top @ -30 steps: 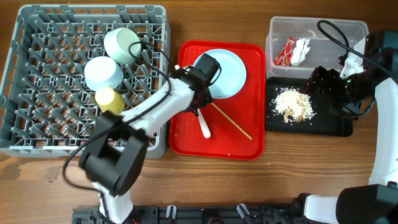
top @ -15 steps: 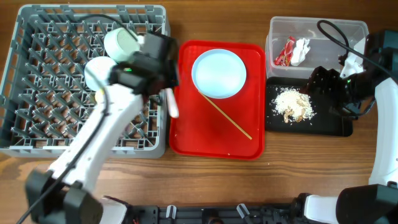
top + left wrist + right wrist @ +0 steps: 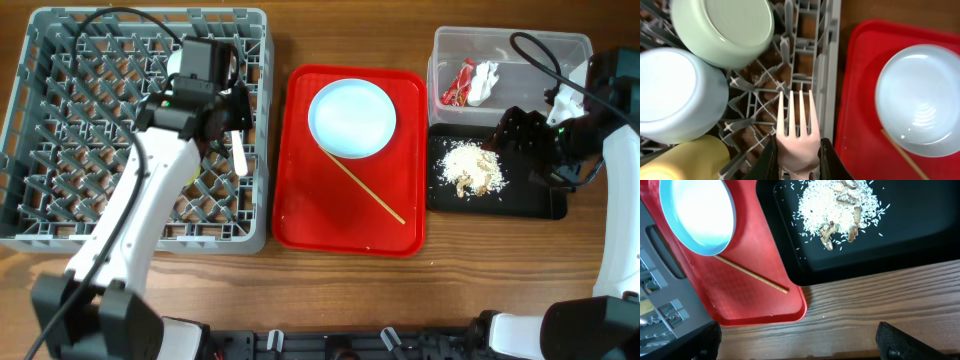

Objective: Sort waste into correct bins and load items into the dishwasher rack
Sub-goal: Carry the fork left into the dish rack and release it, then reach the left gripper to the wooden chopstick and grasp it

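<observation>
The left claw [image 3: 797, 156] is clamping the white fork [image 3: 797, 122] by its handle. It is holding the fork over the dishwasher rack [image 3: 60, 215], just left of the red serving tray [image 3: 300, 225], above the row of pegs nearest that tray. Two pale bowls, one greenish [image 3: 722, 27] and one blue [image 3: 675, 95], are sitting upside down in the rack with the yellow cup [image 3: 690, 160], all farther left of the tray than the fork. To seat the fork well, the arm is probably needing to lower it straight down into a free gap between pegs on the tray side of the bowls. It should be keeping the tines off the rack's wall and parting the claw only once the fork is resting on the grid. Let go from a height, a slim fork could bounce or wedge crookedly. The round plate [image 3: 351, 118] and the thin wooden stick [image 3: 365, 185] are lying on the tray, waiting to be loaded. The right claw [image 3: 800, 345] is hanging with its jaws wide apart and nothing between them, right of the tray over the black tray [image 3: 540, 205]. The rice scraps [image 3: 475, 168] are lying in that black tray. The red wrapper [image 3: 460, 82] and the tissue [image 3: 486, 80] are sitting in the clear tub [image 3: 500, 36], also right of the red tray on the wooden bench [image 3: 450, 290].
</observation>
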You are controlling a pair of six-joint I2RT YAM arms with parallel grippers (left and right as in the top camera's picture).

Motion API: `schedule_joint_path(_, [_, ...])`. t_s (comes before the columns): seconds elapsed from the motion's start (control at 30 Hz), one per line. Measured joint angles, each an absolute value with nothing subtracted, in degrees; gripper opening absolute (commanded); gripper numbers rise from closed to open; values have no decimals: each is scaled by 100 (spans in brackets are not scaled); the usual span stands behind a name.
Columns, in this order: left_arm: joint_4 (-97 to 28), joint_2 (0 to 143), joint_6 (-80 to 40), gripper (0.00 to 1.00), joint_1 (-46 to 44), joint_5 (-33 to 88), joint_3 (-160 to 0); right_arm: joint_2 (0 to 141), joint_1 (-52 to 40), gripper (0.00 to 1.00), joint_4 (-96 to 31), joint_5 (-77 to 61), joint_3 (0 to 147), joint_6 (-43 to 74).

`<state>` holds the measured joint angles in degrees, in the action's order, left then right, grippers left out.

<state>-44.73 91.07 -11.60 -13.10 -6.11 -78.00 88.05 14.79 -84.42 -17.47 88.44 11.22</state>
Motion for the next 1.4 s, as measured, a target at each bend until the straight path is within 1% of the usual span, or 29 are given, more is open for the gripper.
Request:
schedule_joint_path(0.07, [-4471, 9323, -1120, 8, -1310, -611, -7797, 8805, 1479, 100, -8442, -1747, 8844, 1122])
schedule_joint_path(0.1, [-4466, 9428, -1116, 13, -1310, -611, -7800, 8805, 1479, 100, -8442, -1747, 8844, 1122])
schedule_joint_path(0.13, [-4456, 9520, -1111, 20, -1310, -611, -7797, 8805, 1479, 100, -8442, -1747, 8844, 1122])
schedule_joint_path(0.17, [-4451, 9577, -1098, 21, -1310, -611, -7797, 8805, 1479, 100, -8442, -1747, 8844, 1122])
schedule_joint_path(0.2, [-4449, 9623, -1068, 36, -1310, -611, -7797, 8805, 1479, 100, -8442, -1747, 8844, 1122])
schedule_joint_path(0.27, [-4397, 9655, -1033, 44, -1310, -611, -7795, 8805, 1479, 100, -8444, -1747, 8844, 1122])
schedule_joint_path(0.3, [-4359, 9655, -1026, 51, -1310, -609, -7795, 8805, 1479, 100, -8442, -1745, 8844, 1122])
schedule_joint_path(0.33, [-4322, 9653, -1017, 63, -1310, -611, -7795, 8805, 1479, 100, -8444, -1747, 8844, 1122])
schedule_joint_path(0.37, [-4300, 9653, -1024, 68, -1310, -609, -7795, 8805, 1479, 100, -8442, -1743, 8844, 1122])
schedule_joint_path(0.5, [-4261, 9647, -1013, 72, -1310, -609, -7795, 8805, 1479, 100, -8444, -1728, 8844, 1122])
schedule_joint_path(0.6, [-4298, 9616, -1013, 73, -1313, -497, -7795, 8805, 1479, 100, -8444, -1726, 8844, 1122])
schedule_joint_path(0.8, [-4327, 9524, -1035, 74, -1476, 189, -7795, 8805, 1479, 100, -8444, -1728, 8844, 1122])
schedule_joint_path(0.83, [-4324, 9515, -1100, 74, -1671, 464, -7795, 8805, 1479, 100, -8444, -1728, 8844, 1122])
schedule_joint_path(0.9, [-4276, 9513, -1240, 74, -1890, 637, -7795, 8805, 1479, 100, -8444, -1728, 8844, 1122])
schedule_joint_path(1.03, [-4136, 9513, -1946, 75, -2655, 884, -7795, 8805, 1479, 100, -8444, -1728, 8844, 1122])
schedule_joint_path(1.17, [-4007, 9513, -2515, 76, -3214, 906, -7795, 8805, 1479, 100, -8444, -1728, 8844, 1122])
schedule_joint_path(1.2, [-4007, 9518, -2707, 80, -3380, 845, -7795, 8805, 1479, 100, -8444, -1728, 8844, 1122])
schedule_joint_path(1.3, [-4051, 9594, -3216, 78, -3758, 666, -7795, 8805, 1479, 100, -8444, -1728, 8844, 1122])
schedule_joint_path(1.33, [-4069, 9747, -3686, 77, -3981, 576, -7795, 8805, 1479, 100, -8444, -1728, 8844, 1122])
schedule_joint_path(1.4, [-4064, 9970, -4171, 76, -4145, 513, -7795, 8805, 1479, 100, -8444, -1728, 8844, 1122])
